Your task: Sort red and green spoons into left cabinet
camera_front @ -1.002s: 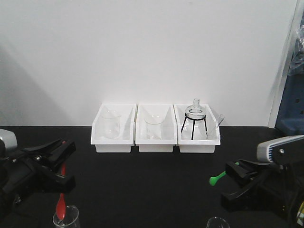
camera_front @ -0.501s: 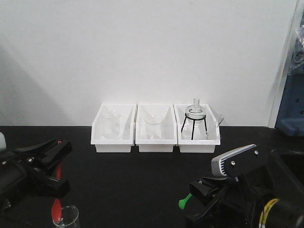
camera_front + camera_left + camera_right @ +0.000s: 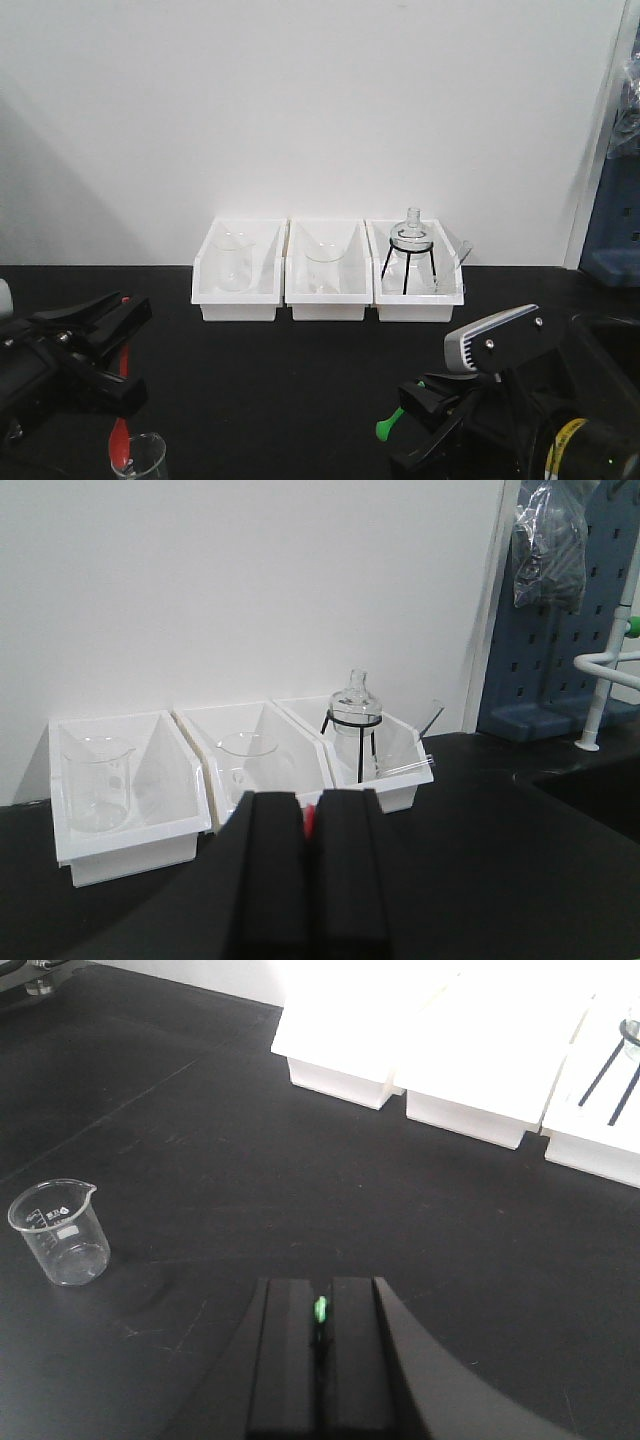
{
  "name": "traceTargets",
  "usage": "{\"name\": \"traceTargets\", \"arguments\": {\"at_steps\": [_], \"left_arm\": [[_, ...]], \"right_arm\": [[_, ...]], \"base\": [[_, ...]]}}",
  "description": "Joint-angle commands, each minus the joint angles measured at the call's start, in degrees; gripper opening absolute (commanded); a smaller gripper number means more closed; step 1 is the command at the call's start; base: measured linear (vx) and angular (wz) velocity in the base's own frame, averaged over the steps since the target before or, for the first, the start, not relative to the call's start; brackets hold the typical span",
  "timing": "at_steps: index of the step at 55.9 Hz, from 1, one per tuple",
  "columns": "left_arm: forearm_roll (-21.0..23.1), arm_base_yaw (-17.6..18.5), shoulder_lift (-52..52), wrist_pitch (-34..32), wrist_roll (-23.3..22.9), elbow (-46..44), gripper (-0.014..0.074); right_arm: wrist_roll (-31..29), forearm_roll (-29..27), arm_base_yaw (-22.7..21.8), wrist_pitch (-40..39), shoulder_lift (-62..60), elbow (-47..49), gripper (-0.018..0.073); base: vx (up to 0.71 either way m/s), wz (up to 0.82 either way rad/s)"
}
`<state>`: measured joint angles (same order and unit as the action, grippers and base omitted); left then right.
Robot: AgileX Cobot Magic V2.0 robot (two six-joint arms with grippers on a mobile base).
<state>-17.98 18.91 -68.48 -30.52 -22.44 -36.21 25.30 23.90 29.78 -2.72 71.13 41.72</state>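
Front-left corner of the black surface [image 3: 300,370]: left gripper [image 3: 135,352] clenched on red spoon [image 3: 121,432], handle upright, bowl low beside a clear beaker [image 3: 140,462]. Along the back edge, mid-surface: three white bins [image 3: 325,308] holding glassware. Front-right corner: right gripper [image 3: 412,430] grasping green spoon [image 3: 384,428], tip poking left.

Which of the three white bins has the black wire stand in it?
The rightmost bin: its stand holds a flask; the left bin and middle bin hold only beakers.
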Motion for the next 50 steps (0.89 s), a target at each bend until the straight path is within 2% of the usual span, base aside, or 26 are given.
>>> {"name": "traceTargets", "arguments": {"at_steps": [1, 50], "left_arm": [[1.0, 0.5, 1.7, -4.5, -0.5, -1.5, 0.0003], [1.0, 0.5, 1.7, -4.5, -0.5, -1.5, 0.0003]], "right_arm": [[0.2, 0.4, 0.0, -3.9, -1.2, 2.1, -0.0001], [0.2, 0.4, 0.0, -3.9, -1.2, 2.1, -0.0001]], "base": [[0.0, 0.0], [-0.03, 0.01]]}}
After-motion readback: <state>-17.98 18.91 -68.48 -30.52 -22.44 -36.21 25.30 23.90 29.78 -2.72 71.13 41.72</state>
